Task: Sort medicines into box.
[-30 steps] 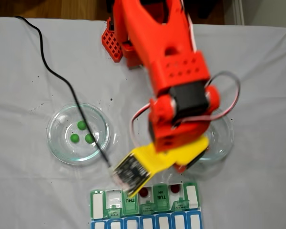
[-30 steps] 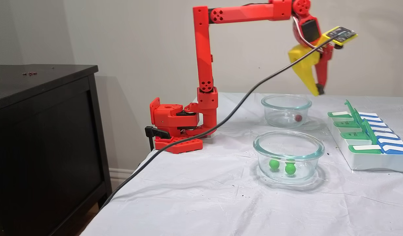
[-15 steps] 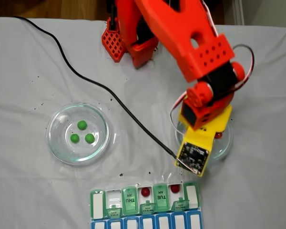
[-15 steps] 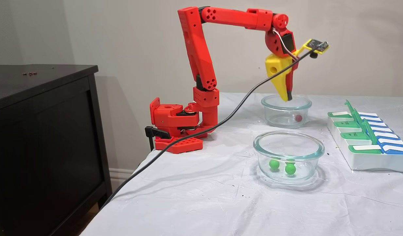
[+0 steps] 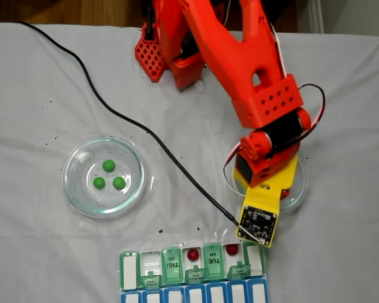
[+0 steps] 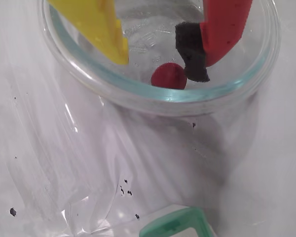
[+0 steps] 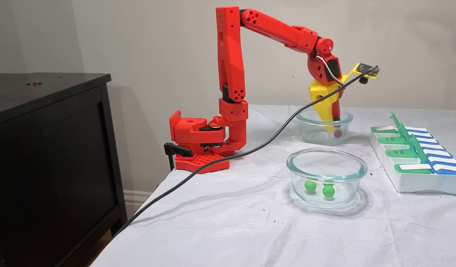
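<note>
The medicines are small balls. One red ball (image 6: 169, 78) lies in the far glass dish (image 7: 308, 119), and in the wrist view it sits just below and between my fingers. My gripper (image 6: 160, 66) is lowered inside that dish (image 5: 300, 184) and open, with the yellow finger on the left and the red finger with its black pad on the right. Two red balls (image 5: 192, 254) rest in open compartments of the box (image 5: 212, 262). Three green balls (image 5: 108, 165) lie in the other glass dish (image 5: 69, 173).
A black cable (image 5: 114, 113) runs across the cloth from the far left to the wrist camera. The arm's red base (image 7: 198, 139) stands at the table's back edge. A dark cabinet (image 7: 46, 148) stands left of the table. Black specks dot the white cloth.
The arm swung from above the box over to the dish with the red ball and came down, so the fingers now sit inside the dish.
</note>
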Controlling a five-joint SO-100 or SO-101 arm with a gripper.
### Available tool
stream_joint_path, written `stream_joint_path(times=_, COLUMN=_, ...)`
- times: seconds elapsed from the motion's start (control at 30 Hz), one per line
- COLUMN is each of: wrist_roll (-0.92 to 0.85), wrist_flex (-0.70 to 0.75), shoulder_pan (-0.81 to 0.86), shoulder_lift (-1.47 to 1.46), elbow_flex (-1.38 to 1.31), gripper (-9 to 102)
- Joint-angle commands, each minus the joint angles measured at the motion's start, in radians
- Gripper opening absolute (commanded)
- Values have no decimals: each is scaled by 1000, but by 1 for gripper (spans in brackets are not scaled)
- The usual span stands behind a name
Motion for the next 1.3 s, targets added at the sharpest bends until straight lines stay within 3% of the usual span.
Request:
stream_joint_path(times=0.0, wrist_roll=-20, wrist_flex=-54, shoulder_pan=5, shoulder_lift=3, elbow_flex=-12, gripper=23)
stream_joint_path(times=0.23, wrist_roll=-49, wrist_flex=-126, shoulder_pan=12, shoulder_lift=-71, elbow_flex=-6, gripper=24)
stream_joint_path(times=0.3, wrist_roll=-66, wrist_flex=-153, shoulder_pan=12, shoulder_lift=-81, elbow_flex=3, gripper=17)
stream_joint_path(times=0.33, wrist_roll=-67, wrist_flex=-170, shoulder_pan=14, shoulder_lift=-84, elbow_flex=9, gripper=6)
stream_joint_path(times=0.7, wrist_roll=-35, wrist_flex=-183, shoulder_pan=20, shoulder_lift=-83, elbow_flex=9, gripper=0)
stream_joint_path(times=0.8, wrist_roll=69, wrist_flex=-115, shoulder_pan=9, shoulder_lift=-11, elbow_flex=9, gripper=0)
stream_joint_path(times=1.07, wrist_roll=285, wrist_flex=325, shoulder_pan=-14, shoulder_lift=267, elbow_flex=-107, gripper=0)
stream_joint_path(times=1.27, wrist_roll=291, wrist_flex=382, shoulder_pan=67, shoulder_lift=330, elbow_flex=-187, gripper=0)
